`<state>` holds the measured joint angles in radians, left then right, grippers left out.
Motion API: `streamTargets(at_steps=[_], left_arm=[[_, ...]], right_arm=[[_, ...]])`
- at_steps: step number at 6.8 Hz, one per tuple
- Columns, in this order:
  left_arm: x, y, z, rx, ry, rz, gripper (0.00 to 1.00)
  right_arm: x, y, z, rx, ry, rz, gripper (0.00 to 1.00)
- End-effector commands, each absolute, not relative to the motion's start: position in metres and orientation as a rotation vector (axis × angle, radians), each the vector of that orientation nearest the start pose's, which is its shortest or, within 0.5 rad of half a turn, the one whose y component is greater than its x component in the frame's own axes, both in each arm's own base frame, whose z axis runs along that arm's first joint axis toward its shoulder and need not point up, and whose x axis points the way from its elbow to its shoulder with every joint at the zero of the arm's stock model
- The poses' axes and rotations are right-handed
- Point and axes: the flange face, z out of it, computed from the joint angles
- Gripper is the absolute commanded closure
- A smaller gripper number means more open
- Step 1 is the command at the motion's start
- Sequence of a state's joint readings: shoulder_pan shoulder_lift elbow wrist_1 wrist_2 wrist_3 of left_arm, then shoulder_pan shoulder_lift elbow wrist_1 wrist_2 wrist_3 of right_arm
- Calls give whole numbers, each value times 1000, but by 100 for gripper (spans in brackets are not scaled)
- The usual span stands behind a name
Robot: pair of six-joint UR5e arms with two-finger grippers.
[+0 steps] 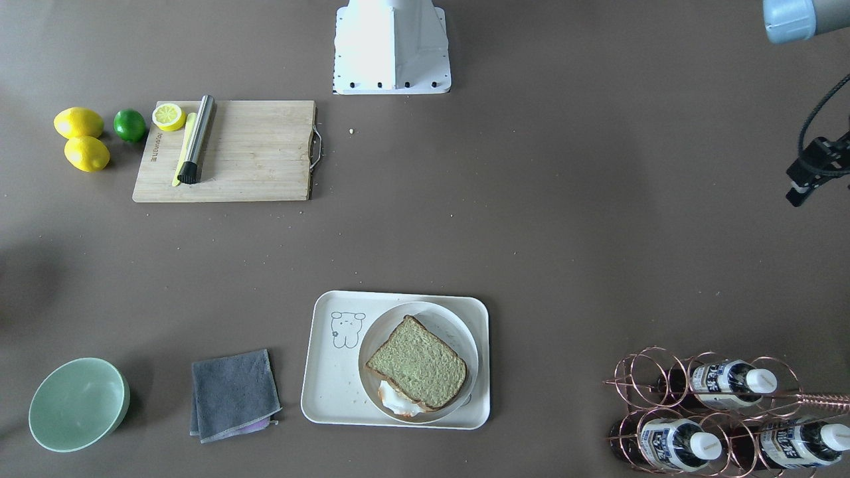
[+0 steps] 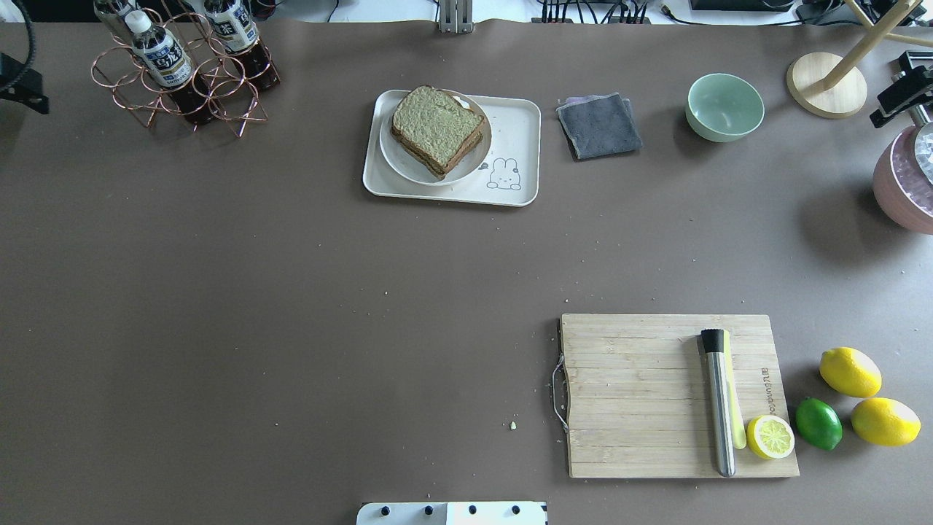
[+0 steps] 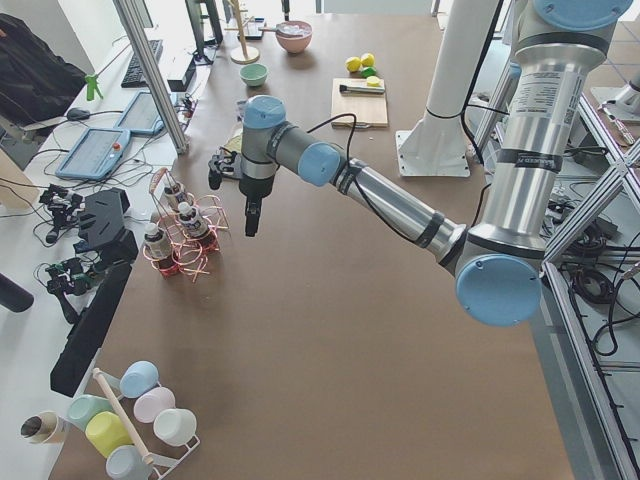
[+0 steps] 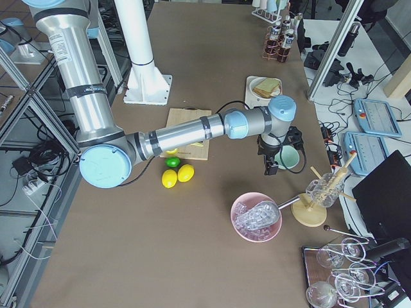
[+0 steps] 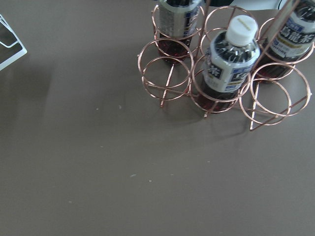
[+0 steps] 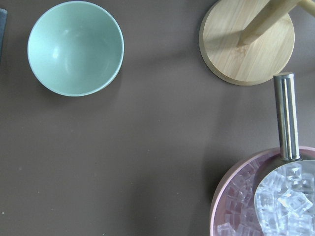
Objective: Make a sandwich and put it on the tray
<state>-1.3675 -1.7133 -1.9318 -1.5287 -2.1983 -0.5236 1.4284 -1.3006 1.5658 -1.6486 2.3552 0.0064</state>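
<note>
The sandwich [image 1: 417,362], two slices of wholegrain bread with white fried egg showing at one edge, lies on a round white plate [image 1: 458,332] on the cream tray [image 1: 325,392]. It also shows in the overhead view [image 2: 437,125] on the tray [image 2: 521,127], and in the exterior right view [image 4: 267,86]. My left gripper [image 3: 249,228] hangs over the table beside the bottle rack, far from the tray. My right gripper [image 4: 270,171] hangs near the green bowl. Neither holds anything that I can see. I cannot tell whether either is open or shut.
A wooden cutting board [image 2: 641,394] carries a metal tool [image 2: 718,401] and a lemon half [image 2: 770,437]. Two lemons [image 2: 850,371] and a lime [image 2: 818,423] lie beside it. A grey cloth [image 2: 599,125], green bowl [image 2: 724,106], bottle rack [image 2: 182,65], pink ice bowl [image 6: 266,196] and wooden stand [image 6: 246,42] line the far side.
</note>
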Motion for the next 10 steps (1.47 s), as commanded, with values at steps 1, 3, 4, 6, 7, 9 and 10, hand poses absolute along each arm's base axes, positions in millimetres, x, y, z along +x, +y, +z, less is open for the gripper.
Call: streamTargets(at_steps=[1,3,4,6,7,9,10], left_arm=[[-44,-518,497,166,815,-81,3],[-55,-505,531,140,818,-69,3],[-55,-500,551,121,816,-77,3],[-56,-465,587,110,818,-85,3],[-56,-452,597,115,818,-86,3],[-57,-441,606,118,818,-85,3],[-56,-440,607,115,817,-85,3]], right_arm=[[1,-596,559,87,-831,-193,1],[6,-584,575,71,-871,-187,1],[7,-579,582,62,-867,-182,1],[8,-567,594,46,-863,-175,1],[9,-564,597,42,-860,-173,1],[22,-555,599,49,-860,-149,1],[39,-540,603,60,-860,-123,1]])
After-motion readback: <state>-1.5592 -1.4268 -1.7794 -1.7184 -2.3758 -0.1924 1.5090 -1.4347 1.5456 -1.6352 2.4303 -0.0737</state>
